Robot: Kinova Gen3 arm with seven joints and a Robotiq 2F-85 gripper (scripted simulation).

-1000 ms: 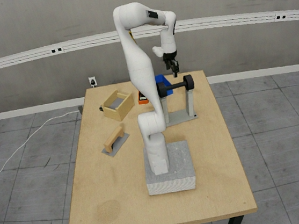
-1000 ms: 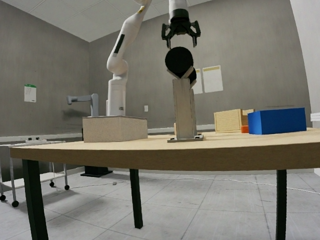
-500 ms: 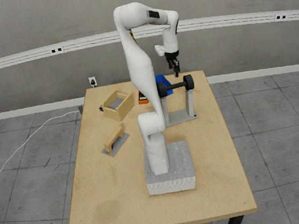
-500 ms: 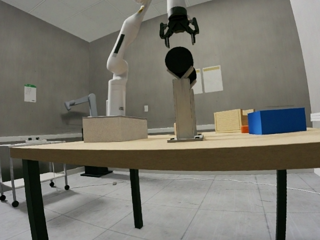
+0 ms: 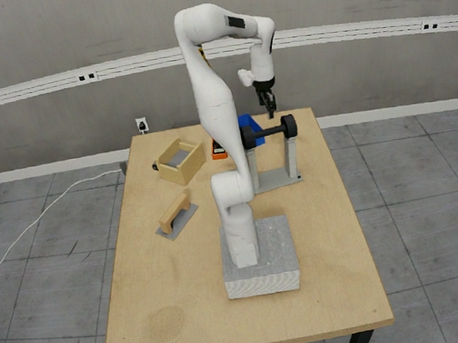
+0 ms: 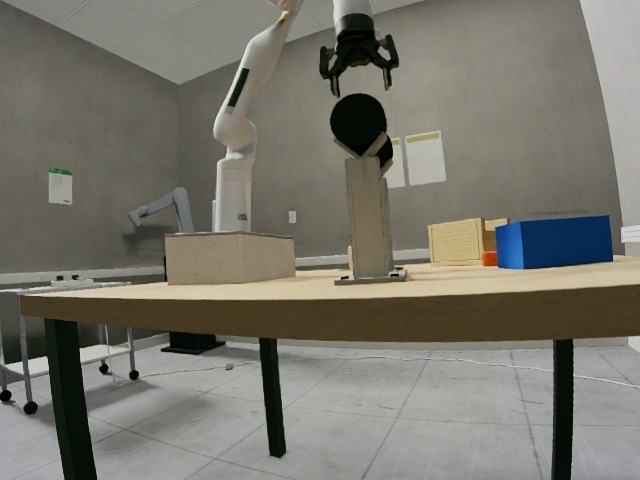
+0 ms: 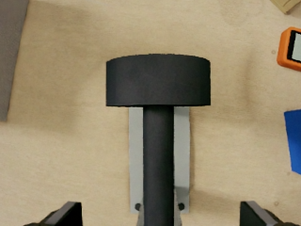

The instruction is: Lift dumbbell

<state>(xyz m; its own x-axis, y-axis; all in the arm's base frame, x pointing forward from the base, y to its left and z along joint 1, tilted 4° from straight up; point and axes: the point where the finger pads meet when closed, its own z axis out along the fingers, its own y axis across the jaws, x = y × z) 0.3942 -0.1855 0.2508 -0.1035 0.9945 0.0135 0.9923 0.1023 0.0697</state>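
The black dumbbell (image 5: 269, 131) rests in its grey V-notched cradle (image 6: 368, 222). The black two-finger gripper (image 6: 359, 85) hangs above, jaws wide apart, empty. Descend straight — bar apparently centred between the fingers — then close at mid-handle.
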